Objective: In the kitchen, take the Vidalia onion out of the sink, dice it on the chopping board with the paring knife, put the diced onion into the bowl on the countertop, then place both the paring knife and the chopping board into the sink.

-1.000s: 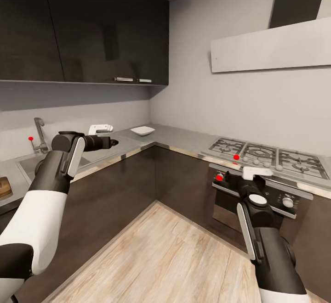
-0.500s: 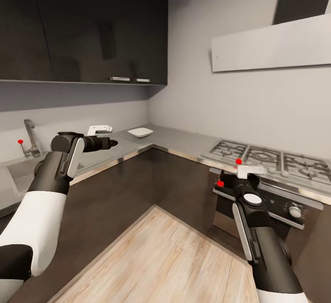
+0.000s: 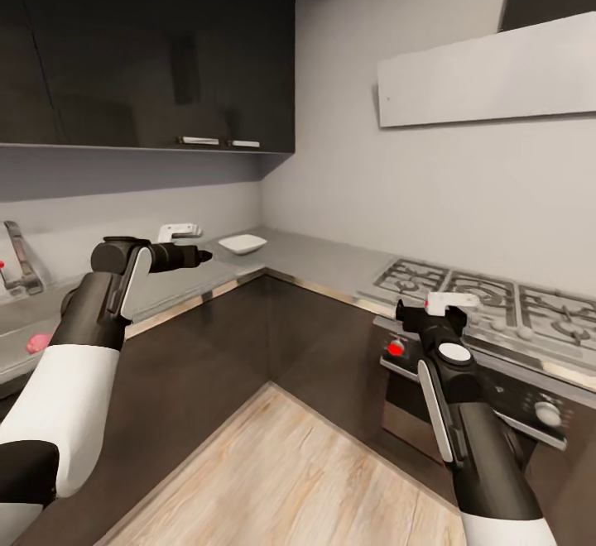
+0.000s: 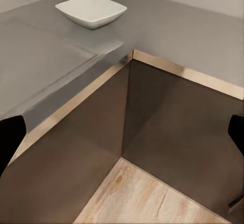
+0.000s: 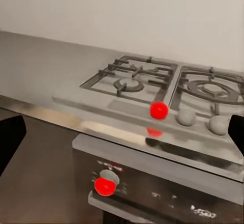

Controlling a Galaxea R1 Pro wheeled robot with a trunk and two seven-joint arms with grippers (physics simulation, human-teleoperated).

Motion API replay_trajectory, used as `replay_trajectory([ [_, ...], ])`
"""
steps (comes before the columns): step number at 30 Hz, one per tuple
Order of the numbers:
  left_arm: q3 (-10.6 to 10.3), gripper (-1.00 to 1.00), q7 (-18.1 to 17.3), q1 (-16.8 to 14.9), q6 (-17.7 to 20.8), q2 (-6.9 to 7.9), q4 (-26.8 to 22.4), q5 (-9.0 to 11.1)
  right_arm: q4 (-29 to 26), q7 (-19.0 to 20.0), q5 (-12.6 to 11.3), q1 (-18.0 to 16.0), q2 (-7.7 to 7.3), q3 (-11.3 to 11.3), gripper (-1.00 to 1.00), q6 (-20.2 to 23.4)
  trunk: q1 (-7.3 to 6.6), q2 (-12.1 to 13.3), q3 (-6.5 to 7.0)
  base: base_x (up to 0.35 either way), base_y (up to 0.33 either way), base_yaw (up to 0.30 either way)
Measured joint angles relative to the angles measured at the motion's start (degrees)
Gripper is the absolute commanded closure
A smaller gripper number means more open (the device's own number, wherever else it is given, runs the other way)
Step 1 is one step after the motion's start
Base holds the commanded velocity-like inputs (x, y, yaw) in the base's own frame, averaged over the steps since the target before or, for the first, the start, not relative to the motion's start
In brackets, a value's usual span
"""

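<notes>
On the countertop corner sits the bowl, both arms raised.

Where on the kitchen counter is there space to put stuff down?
The countertop has a bare grey patch in the corner, between the bowl and the stove. Another bare strip runs from the bowl toward the tap. The stove side is crowded with burner grates and knobs. A small pink thing lies at the far left edge.

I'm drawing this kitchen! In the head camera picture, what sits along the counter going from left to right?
Tap → Vidalia onion in the sink → bowl on the countertop → gas hob.
</notes>
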Motion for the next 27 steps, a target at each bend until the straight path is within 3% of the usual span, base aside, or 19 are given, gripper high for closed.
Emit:
replay_trajectory([
  [3, 0.0, -1.00, 0.0, 0.0, 0.0, 0.04, 0.0, 0.0, 0.0, 0.1, 0.0, -0.2, 0.00, 0.3, -1.00, 0.0, 0.00, 0.0, 0.00, 0.288, 0.123, 0.000],
  [5, 0.1, -1.00, 0.0, 0.0, 0.0, 0.04, 0.0, 0.0, 0.0, 0.1, 0.0, -0.2, 0.00, 1.6, -1.00, 0.0, 0.00, 0.0, 0.00, 0.290, 0.130, 0.000],
  [6, 0.1, -1.00, 0.0, 0.0, -0.1, 0.05, 0.0, 0.0, 0.0, 0.1, 0.0, -0.2, 0.00, 3.4, -1.00, 0.0, 0.00, 0.0, 0.00, 0.295, 0.115, 0.000],
  [10, 0.3, -1.00, 0.0, 0.0, -0.1, 0.06, -0.7, -0.1, 0.0, 0.1, 0.1, -0.2, 0.00, 5.8, -1.00, 0.0, 0.00, 0.0, 0.00, 0.309, 0.059, 0.000],
  [27, 0.1, -1.00, 0.0, 0.0, -0.1, 0.08, -1.2, -0.2, 0.0, 0.1, 0.2, -0.2, -0.09, 6.3, -1.00, 0.0, 0.00, 0.0, 0.00, 0.323, -0.036, 0.000],
])
